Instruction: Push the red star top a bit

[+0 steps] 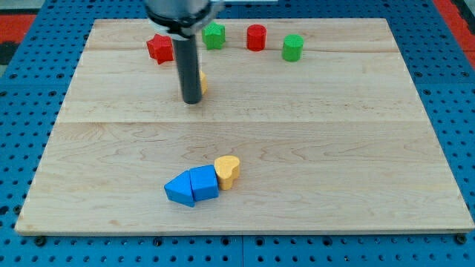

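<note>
So right now my tip (191,100) sits below and a touch right of the red star (159,48), which is near the board's top-left, apart from it, with no claw to open or close, just a rod.

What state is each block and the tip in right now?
Tip: on the board, below-right of the red star, apart from it.
Red star: near top edge, alone.
Green star: top edge, alone.
Red cylinder: upright, alone.
Green cylinder: upright, alone.
Yellow block: mostly hidden behind the rod.
Yellow heart: touching a blue block.
Blue blocks: two, touching each other.
</note>
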`<state>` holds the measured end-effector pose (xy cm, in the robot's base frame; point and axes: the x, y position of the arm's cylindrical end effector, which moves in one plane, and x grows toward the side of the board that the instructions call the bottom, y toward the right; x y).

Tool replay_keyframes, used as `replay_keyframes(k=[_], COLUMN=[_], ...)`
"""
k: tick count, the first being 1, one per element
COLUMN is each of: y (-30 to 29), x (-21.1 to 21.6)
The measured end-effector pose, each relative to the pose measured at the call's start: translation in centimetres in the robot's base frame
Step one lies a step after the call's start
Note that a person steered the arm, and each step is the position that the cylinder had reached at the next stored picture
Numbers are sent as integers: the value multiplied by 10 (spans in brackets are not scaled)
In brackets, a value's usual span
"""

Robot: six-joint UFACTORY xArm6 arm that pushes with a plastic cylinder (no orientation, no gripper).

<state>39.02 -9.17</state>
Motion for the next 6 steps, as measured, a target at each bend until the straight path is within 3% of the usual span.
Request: replay_keyframes(k=[2,3,4,6], y=[-27,-96,-75,-45], x=[-18,-55,-77,-77])
